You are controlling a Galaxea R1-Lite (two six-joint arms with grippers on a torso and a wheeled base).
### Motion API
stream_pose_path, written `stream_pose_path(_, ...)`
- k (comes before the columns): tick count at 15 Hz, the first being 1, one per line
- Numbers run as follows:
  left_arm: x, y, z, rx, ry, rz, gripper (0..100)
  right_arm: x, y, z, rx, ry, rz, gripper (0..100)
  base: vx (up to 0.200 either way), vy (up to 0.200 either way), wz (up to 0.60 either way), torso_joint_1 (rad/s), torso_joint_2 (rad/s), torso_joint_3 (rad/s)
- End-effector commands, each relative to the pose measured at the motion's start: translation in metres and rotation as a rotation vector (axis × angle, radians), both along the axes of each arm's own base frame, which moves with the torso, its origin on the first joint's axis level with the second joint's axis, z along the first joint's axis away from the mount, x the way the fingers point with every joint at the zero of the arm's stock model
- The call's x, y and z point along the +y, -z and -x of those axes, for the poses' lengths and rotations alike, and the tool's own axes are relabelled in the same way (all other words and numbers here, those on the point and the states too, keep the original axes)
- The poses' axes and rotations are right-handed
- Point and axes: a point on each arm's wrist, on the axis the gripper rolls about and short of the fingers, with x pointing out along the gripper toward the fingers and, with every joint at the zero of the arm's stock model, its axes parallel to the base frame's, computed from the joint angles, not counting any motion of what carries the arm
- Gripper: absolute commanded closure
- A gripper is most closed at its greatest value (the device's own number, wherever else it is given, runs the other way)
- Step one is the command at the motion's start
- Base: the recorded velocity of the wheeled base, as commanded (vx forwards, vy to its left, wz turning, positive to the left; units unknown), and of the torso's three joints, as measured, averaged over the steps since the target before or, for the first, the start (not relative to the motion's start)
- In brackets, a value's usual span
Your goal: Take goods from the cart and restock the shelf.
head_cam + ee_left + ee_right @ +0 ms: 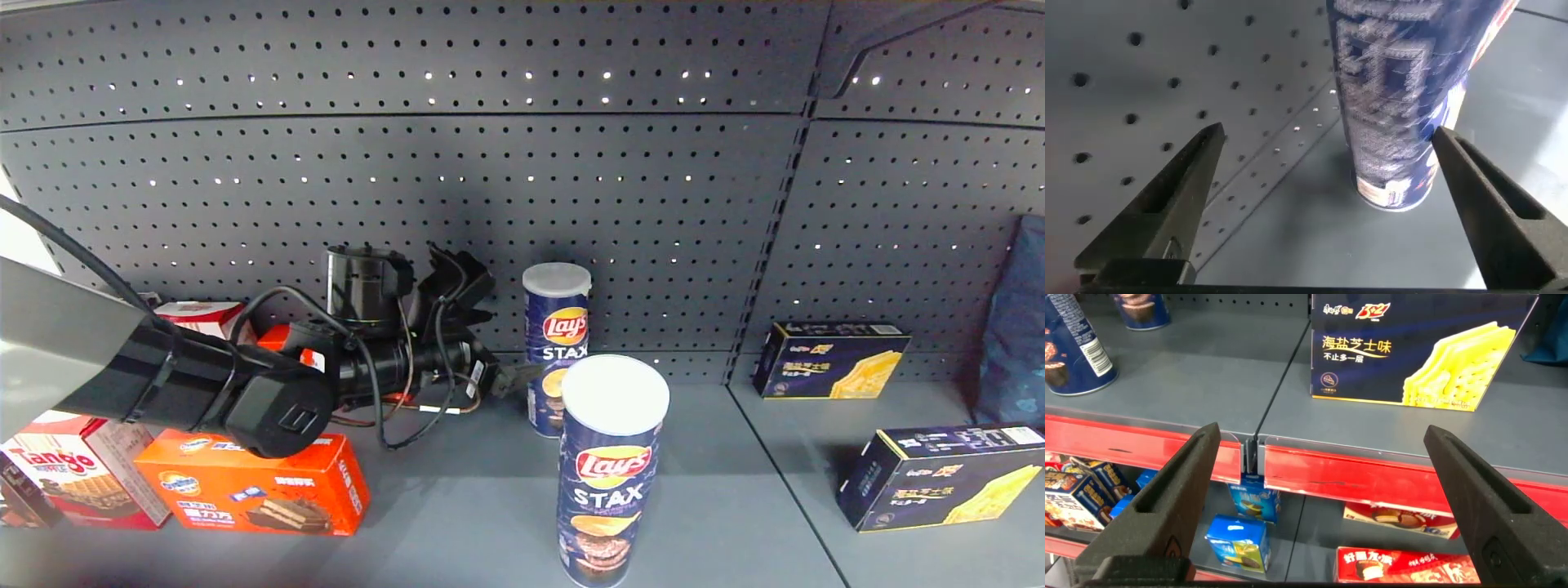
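Two tall blue chips cans stand upright on the grey shelf [457, 506]: the back can [556, 327] near the pegboard and the front can [608, 469] closer to me. My left gripper [510, 378] is low over the shelf, just left of the back can. In the left wrist view the left gripper [1327, 135] is open, and the back can [1404, 98] stands just beyond its fingertips, not held. My right gripper [1321, 431] is open and holds nothing, in front of the shelf's red front strip [1372, 469].
An orange biscuit box [253, 482] and a red-and-white wafer box [73, 474] lie under the left arm. Two dark cracker boxes [829, 359] [947, 474] and a blue bag [1016, 327] occupy the right bay. More packaged goods [1241, 539] fill the lower shelf.
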Motion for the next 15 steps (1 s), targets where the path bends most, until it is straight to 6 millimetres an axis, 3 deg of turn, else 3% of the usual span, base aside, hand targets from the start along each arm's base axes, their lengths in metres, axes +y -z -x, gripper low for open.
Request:
stream_pose_path(1, -0.001, 0.003, -0.002, 0.0, -0.009, -0.004, 0, 0.0, 0.0, 0.0, 0.001, -0.001, 0.0, 0, 0.0, 0.0, 0.0, 0.0, 0.0, 0.0)
stream_pose_path(7, 0.0, -0.001, 0.0, -0.039, -0.012, 0.011, 0, 0.0, 0.0, 0.0, 0.001, -0.001, 0.0, 0, 0.0, 0.0, 0.0, 0.0, 0.0, 0.0)
stream_pose_path(10, 0.011, -0.028, 0.015, -0.128, -0.051, 0.036, 0, 0.0, 0.0, 0.0, 0.001, -0.001, 0.0, 0, 0.0, 0.0, 0.0, 0.0, 0.0, 0.0)
stream_pose_path(13, 0.044, -0.073, 0.058, -0.232, -0.136, 0.071, 0, 0.0, 0.0, 0.0, 0.001, -0.001, 0.0, 0, 0.0, 0.0, 0.0, 0.0, 0.0, 0.0)
stream_pose_path(15, 0.07, -0.088, 0.096, -0.271, -0.198, 0.082, 0, 0.0, 0.0, 0.0, 0.001, -0.001, 0.0, 0, 0.0, 0.0, 0.0, 0.0, 0.0, 0.0)
